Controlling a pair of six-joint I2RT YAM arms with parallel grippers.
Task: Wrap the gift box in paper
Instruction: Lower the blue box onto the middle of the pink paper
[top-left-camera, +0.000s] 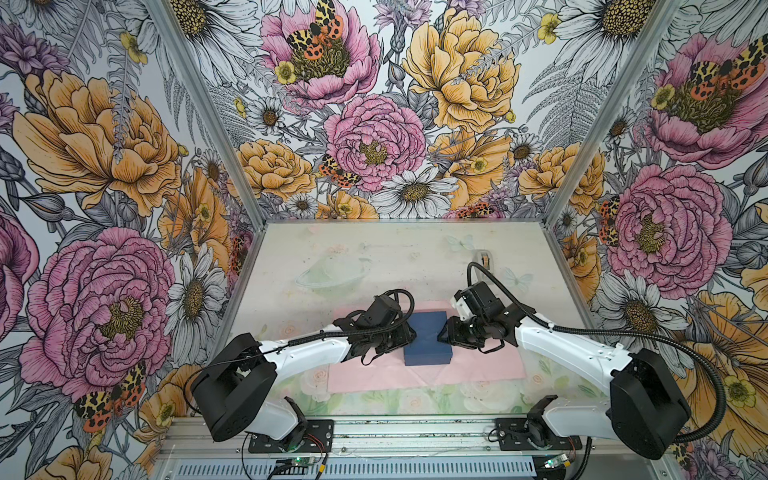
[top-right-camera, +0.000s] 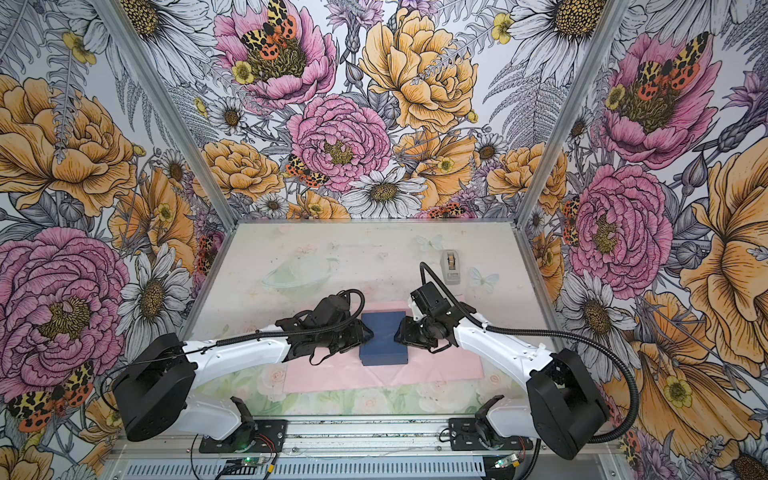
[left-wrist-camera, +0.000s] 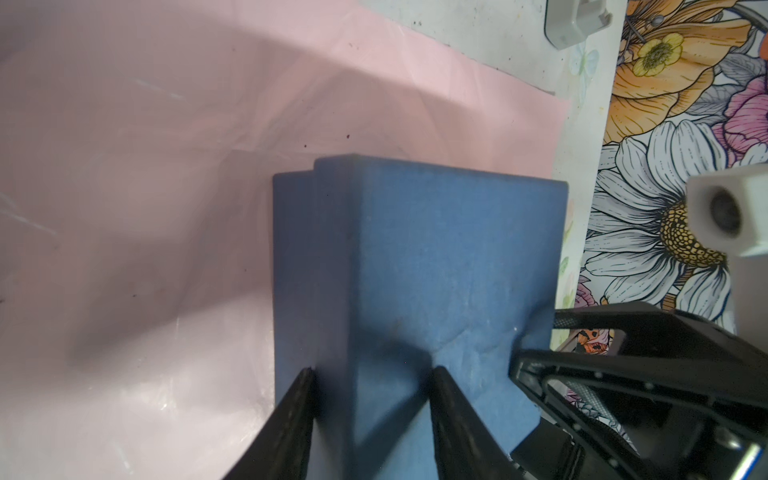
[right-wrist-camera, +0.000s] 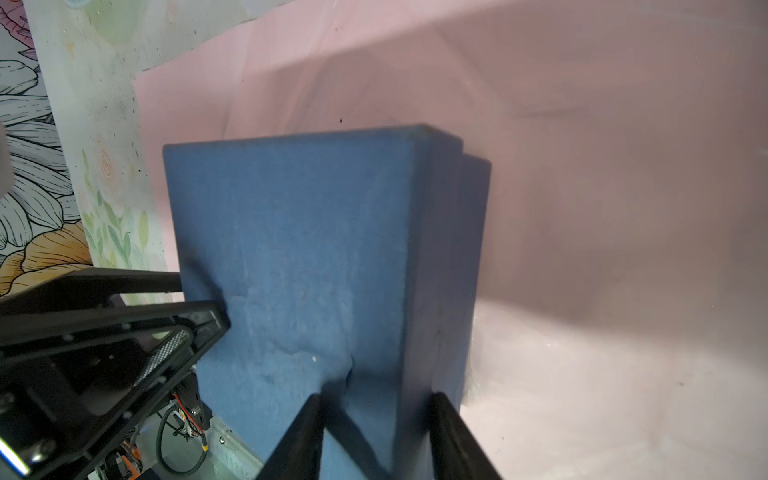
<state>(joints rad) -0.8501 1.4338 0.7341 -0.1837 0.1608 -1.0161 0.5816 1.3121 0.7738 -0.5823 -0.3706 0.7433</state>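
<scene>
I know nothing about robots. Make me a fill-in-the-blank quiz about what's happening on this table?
1. Beneath the small navy-blue cardboard gift box is a thin creased sheet of paper, its upper face pale ___.
2. The left gripper and the right gripper are both clamped on the ___.
3. The grey plastic tape dispenser stands apart, touched by ___ gripper.

Missing words: pink; gift box; neither.

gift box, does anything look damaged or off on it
Yes. The gift box has a creased, dented top face where the left gripper and the right gripper pinch it from opposite sides; the cardboard buckles at the fingertips.
</scene>
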